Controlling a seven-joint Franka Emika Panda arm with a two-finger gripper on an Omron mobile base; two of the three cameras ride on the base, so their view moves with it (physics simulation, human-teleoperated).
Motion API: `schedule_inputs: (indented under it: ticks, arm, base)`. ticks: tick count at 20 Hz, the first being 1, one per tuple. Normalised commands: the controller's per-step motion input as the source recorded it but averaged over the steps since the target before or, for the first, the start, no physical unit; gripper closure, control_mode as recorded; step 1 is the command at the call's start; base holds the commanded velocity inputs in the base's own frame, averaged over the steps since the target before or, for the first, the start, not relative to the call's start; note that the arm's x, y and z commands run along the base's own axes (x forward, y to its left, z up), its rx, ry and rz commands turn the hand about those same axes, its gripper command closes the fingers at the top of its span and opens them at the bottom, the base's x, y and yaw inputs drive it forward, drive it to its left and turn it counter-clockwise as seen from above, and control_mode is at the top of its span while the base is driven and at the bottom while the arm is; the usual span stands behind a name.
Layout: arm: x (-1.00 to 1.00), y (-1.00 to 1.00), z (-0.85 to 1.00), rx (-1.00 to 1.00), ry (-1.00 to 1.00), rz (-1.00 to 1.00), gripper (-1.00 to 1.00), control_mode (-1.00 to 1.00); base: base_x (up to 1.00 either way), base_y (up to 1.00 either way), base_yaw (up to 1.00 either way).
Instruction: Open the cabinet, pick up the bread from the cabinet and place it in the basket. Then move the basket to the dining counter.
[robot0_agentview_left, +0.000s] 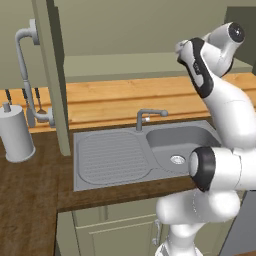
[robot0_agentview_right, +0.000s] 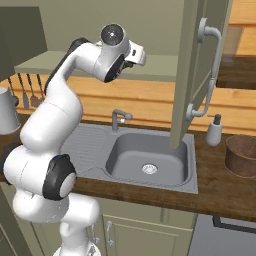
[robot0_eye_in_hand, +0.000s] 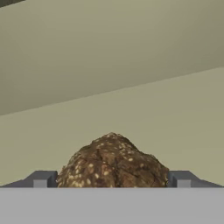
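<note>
In the hand view the bread (robot0_eye_in_hand: 113, 162), a dark brown seeded lump with pale flecks, sits on the pale sage-green shelf inside the cabinet (robot0_eye_in_hand: 131, 57). It lies right between the two finger tips of the gripper (robot0_eye_in_hand: 112, 179): one tip stands at the loaf's 9 o'clock, the other at its 3 o'clock, each just beside the crust. Whether either tip touches the bread cannot be told. The jaws are spread wide, with the loaf filling the gap between them and its crown rising toward 12 o'clock above the tips.

In the left base view the cabinet door (robot0_agentview_left: 54, 75) hangs swung out at 10 o'clock, with its curved grey handle (robot0_agentview_left: 26, 75) facing left. The arm's wrist reaches up at 1 o'clock into the cabinet opening above the grey sink (robot0_agentview_left: 145, 150). A pale cylindrical canister (robot0_agentview_left: 16, 132) stands on the dark worktop at 9 o'clock.

In the right base view the wrist is at 12 o'clock, the open door (robot0_agentview_right: 192, 70) with its bar handle (robot0_agentview_right: 210, 70) at 2 o'clock. The round brown basket (robot0_agentview_right: 242, 156) stands on the worktop at 3 o'clock, well apart from the gripper, with a soap dispenser (robot0_agentview_right: 214, 131) just beside it.

No brand, label or readable writing shows on any of these things.
</note>
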Motion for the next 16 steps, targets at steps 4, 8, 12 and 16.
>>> schedule_inputs:
  ticks: [4,8,12,16]
  arm:
    - [-1.0,0.0,-0.03,0.03,-0.06,0.0,1.0,-1.0]
    - [-1.0,0.09,-0.06,0.02,-0.01,-0.04,1.0,-1.0]
    - [-1.0,0.3,0.0,0.0,0.0,-0.1,1.0,-1.0]
    - [-1.0,0.09,0.0,0.0,0.06,-0.17,1.0,-1.0]
  base:
    - [0.0,0.0,0.0]
    - [0.0,0.0,0.0]
    - [0.0,0.0,0.0]
    - [0.0,0.0,0.0]
